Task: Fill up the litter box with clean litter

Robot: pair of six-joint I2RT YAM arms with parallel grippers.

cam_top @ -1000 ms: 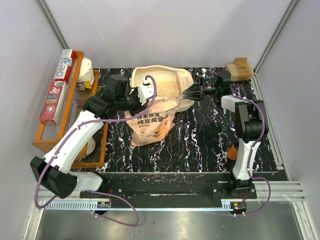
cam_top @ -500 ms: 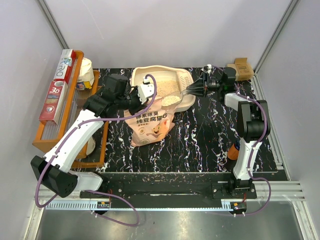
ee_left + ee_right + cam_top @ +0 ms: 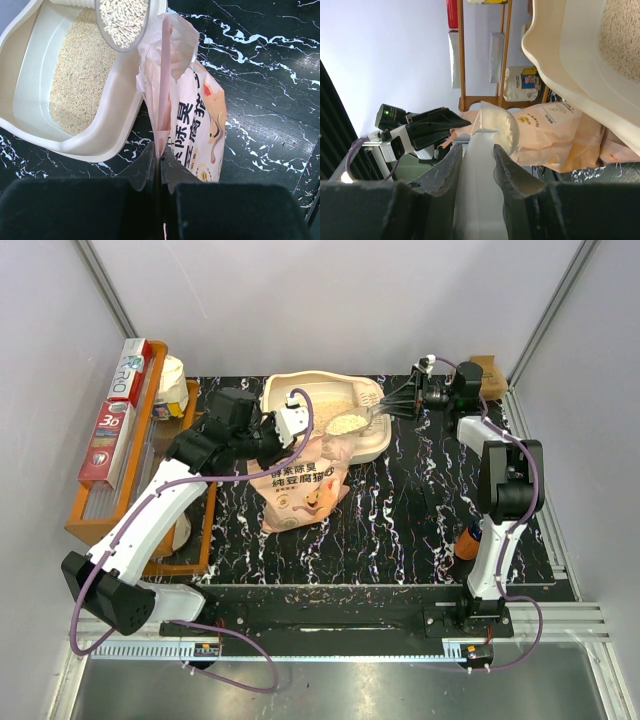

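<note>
The clean litter point(image 3: 80, 82) is loose, dry grain. It is light by the scoopful, pours freely, and will likely spill at any tilt or jolt. Part of it lies as a thin bed on the floor of the litter box point(image 3: 275, 392), which sits at the far middle of the desk point(image 3: 420, 520). More is heaped in a clear scoop point(image 3: 122, 22) held up above the box's near rim.

The right gripper point(image 3: 477, 150) is partly closed on the scoop's flat handle. That handle is stiff, smooth plastic that could slide between the fingers, so a hold close to the bowl looks soundest. The left gripper point(image 3: 159, 152) is pinched fully closed on the top edge of the bag point(image 3: 197, 125). The bag is soft thin film that crumples, and it stands against the box's near wall with its mouth held open.

From the left wrist view the scoop seems to hang over the rim more than over the floor, though the angle makes this hard to judge. Tipping there risks grains on the desk, so a spot further inward seems safer.

The box's rim is raised and rounded, and its far end lies close to the back wall. The orange wooden tray point(image 3: 75, 525) crowds the left side, and a cardboard box point(image 3: 485, 375) sits near the right arm's wrist. The bare dark surface near-right of the bag gives the most room.
</note>
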